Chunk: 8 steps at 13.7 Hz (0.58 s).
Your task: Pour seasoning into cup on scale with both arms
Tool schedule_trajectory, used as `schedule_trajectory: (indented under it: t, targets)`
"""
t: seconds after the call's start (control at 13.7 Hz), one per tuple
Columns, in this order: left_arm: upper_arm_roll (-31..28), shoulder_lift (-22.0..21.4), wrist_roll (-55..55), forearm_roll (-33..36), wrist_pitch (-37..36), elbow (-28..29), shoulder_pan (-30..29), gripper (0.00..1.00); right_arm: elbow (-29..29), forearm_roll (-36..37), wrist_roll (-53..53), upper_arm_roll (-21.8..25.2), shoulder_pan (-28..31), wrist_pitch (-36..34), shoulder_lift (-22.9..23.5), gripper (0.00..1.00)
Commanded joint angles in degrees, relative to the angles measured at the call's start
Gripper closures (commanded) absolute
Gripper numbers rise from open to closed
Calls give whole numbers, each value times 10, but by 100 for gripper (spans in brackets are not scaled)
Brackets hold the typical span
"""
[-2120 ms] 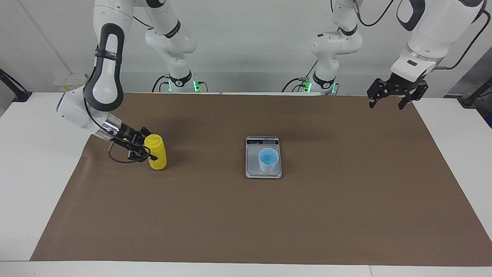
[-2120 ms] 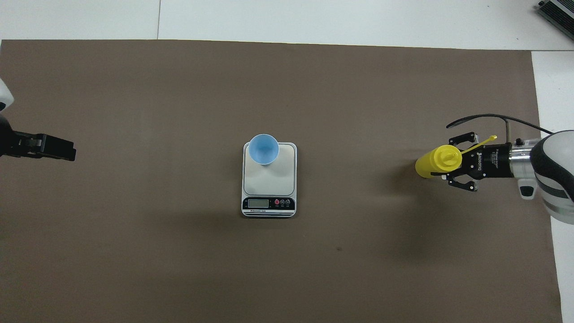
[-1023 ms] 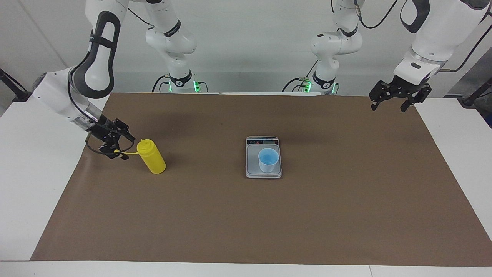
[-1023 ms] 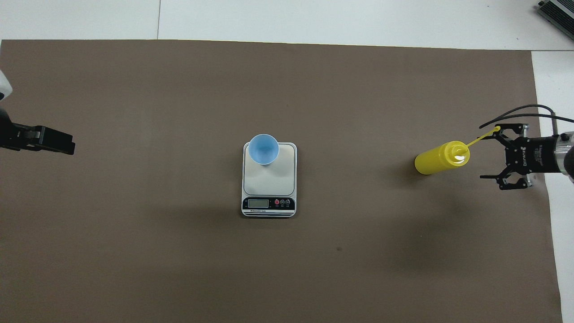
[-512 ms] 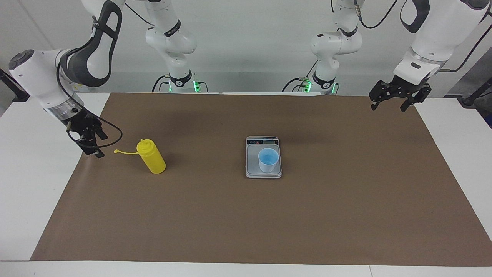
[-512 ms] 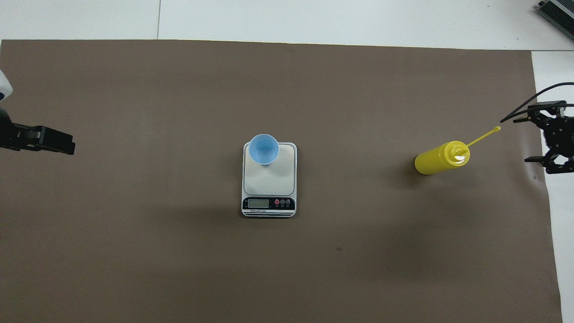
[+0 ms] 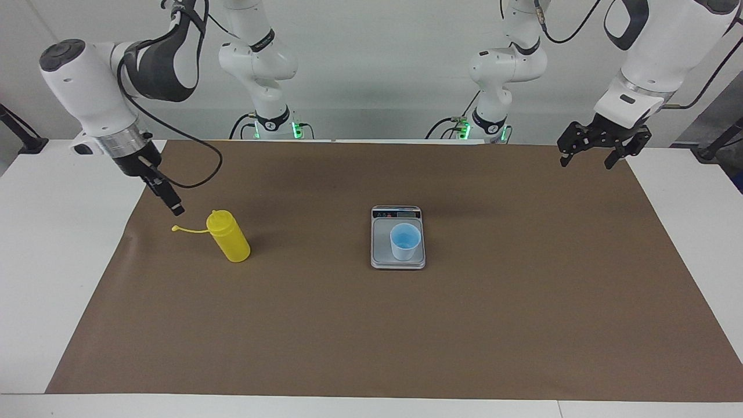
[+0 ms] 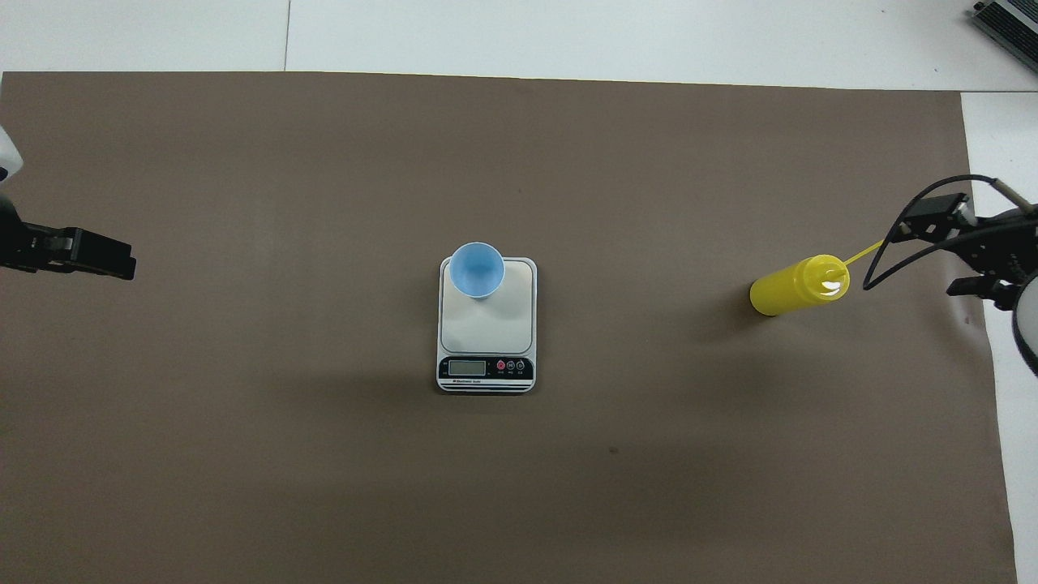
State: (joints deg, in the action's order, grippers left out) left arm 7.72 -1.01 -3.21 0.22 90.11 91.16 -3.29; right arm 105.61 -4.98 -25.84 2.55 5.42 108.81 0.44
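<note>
The seasoning (image 7: 228, 236) (image 8: 799, 285), a yellow squeeze bottle, stands free on the brown mat toward the right arm's end of the table, its thin cap strap (image 7: 187, 230) sticking out sideways. My right gripper (image 7: 172, 203) (image 8: 950, 247) hangs open above the mat beside the strap's tip, pointing down, holding nothing. The light-blue cup (image 7: 404, 241) (image 8: 476, 270) stands on the scale (image 7: 378, 255) (image 8: 521, 324) at mid-table, on the plate's half farther from the robots. My left gripper (image 7: 584, 158) (image 8: 113, 261) waits open and raised over the mat's edge at the left arm's end.
The brown mat (image 7: 371, 337) covers most of the white table (image 7: 46, 261). The right arm's black cable (image 7: 200, 168) loops down near its gripper. The scale's display strip (image 8: 486, 367) faces the robots.
My right gripper has let the bottle go, drawn away past the cap strap, risen and turned to point down. The bottle stays standing. The left arm has hardly moved.
</note>
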Motion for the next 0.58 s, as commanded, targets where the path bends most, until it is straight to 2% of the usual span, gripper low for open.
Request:
schedule_trajectory:
  t: [0.0, 0.22, 0.51]
  targets:
    - [3, -4, -7, 6, -11, 0, -4, 0, 9, 18, 75, -1, -44, -24, -25, 0]
    - [3, -4, -8, 6, -8, -2, -7, 0, -8, 108, 90, -2, -109, -38, -36, 0]
    - [2, -4, -7, 6, -8, -1, -7, 0, -90, 83, 110, -4, -110, -83, -27, 0]
